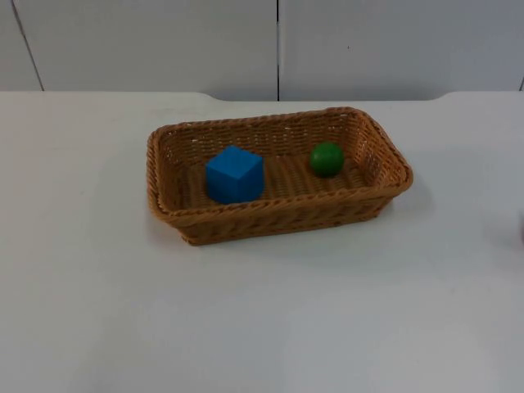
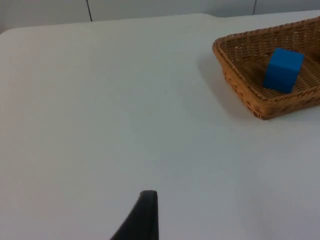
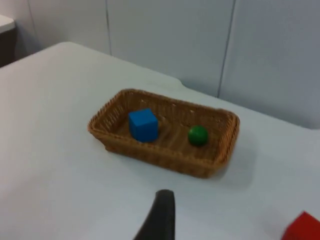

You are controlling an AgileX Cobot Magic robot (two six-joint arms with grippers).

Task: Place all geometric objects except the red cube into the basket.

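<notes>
Two shapes, the blue cube (image 1: 234,173) and the green ball (image 1: 327,159), lie inside the basket (image 1: 278,219) as wanted, the red cube (image 3: 303,227) stays on the surface (image 1: 262,319), and I cannot tell either claw's state.

Woven wicker on a smooth matt table, with plain-coloured solid blocks.

The basket (image 1: 176,217) is brown woven wicker, rough and ribbed, with a braided rim. The blue cube (image 1: 234,173) in it has flat, smooth, matt faces with an even painted look. The green ball (image 1: 327,159) is smooth with a faint sheen. The red cube (image 3: 302,227) looks matt and uniform in colour. The white table (image 1: 262,327) is smooth and matt, softly reflecting light. The grey partition wall (image 1: 164,41) is smooth, flat panelling with thin dark seams.
</notes>
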